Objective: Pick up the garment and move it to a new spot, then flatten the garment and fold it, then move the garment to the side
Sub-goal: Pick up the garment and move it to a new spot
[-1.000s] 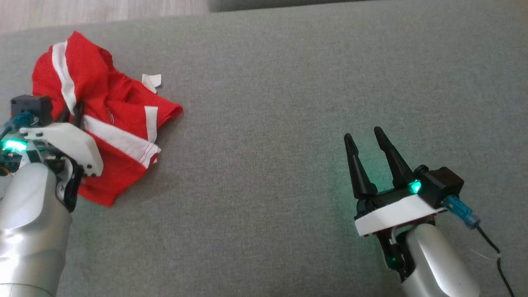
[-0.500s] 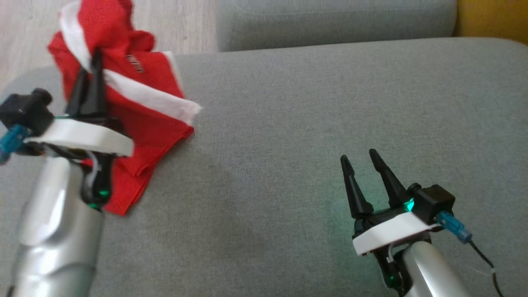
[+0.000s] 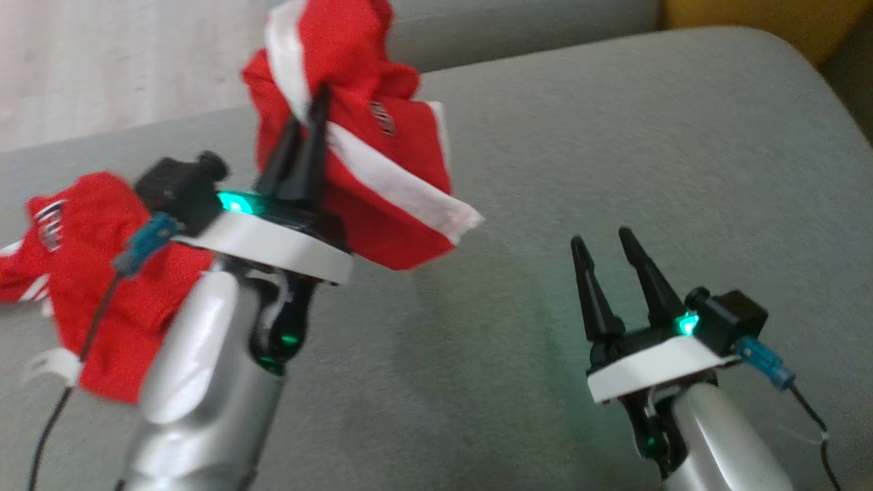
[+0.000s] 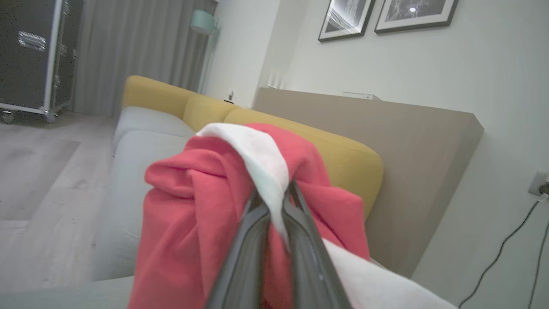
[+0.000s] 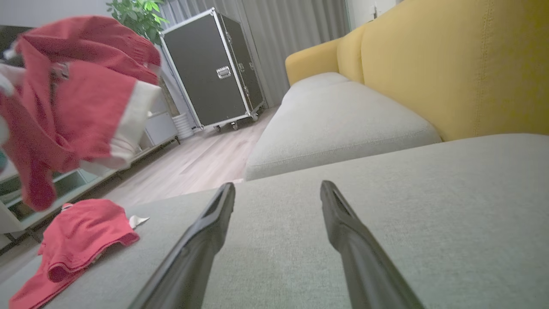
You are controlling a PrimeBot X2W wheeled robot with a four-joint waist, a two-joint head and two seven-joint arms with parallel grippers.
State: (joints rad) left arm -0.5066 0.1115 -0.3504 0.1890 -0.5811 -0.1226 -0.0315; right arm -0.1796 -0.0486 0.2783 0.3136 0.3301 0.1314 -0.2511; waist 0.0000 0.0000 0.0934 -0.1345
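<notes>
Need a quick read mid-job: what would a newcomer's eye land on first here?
First, the red garment with white stripes, pinched in the shut left end effector and held up above the grey cushion at upper left. A second red piece lies on the cushion at far left, and the right end effector sits open and empty at lower right.

The garment (image 3: 341,48) is blurred, and its top is cut off by the edge above the left gripper (image 3: 308,112), whose fingertips are buried in the cloth. The small print (image 3: 383,118) right of the left gripper is unreadable. Its forearm (image 3: 198,382) hides part of another red cloth (image 3: 89,273).
</notes>
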